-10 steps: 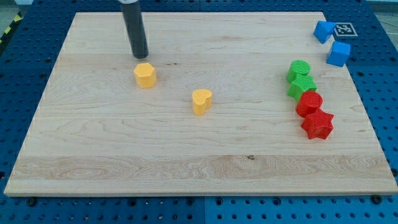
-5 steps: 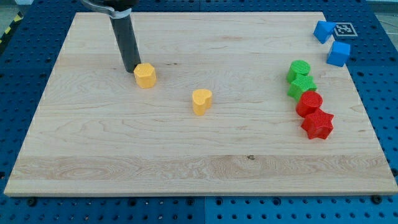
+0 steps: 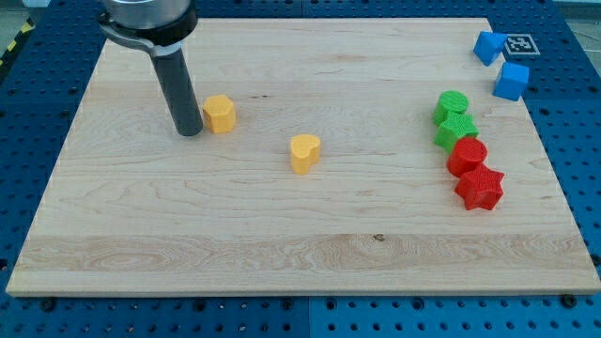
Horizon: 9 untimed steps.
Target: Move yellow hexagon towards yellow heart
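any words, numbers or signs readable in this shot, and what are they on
No readable words or numbers.
One sign only: a black-and-white square marker tag on the blue pegboard at the view's top right, between the two blue blocks; its pattern carries no letters.
The blocks and wooden board bear no print.

Hexagon (image 3: pixel 219 114) left of heart (image 3: pixel 304 153)

My tip (image 3: pixel 189 132) rested on the wooden board (image 3: pixel 235 244) in the upper left of the frame, just left of the yellow hexagon (image 3: pixel 219 114). The yellow heart (image 3: pixel 304 153) sat lower right of the hexagon, well apart, near the frame's centre.
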{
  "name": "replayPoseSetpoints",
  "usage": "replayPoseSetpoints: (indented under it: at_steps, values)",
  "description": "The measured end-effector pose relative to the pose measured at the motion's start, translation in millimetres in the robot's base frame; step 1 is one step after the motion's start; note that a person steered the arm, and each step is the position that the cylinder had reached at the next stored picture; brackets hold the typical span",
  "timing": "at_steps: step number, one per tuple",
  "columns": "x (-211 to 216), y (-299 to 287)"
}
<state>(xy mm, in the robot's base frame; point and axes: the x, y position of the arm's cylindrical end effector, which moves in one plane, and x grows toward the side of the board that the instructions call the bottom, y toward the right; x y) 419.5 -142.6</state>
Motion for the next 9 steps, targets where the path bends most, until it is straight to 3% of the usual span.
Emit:
replayPoseSetpoints:
  at_steps: [2, 9]
  values:
    - [0, 18]
    - [-23, -4]
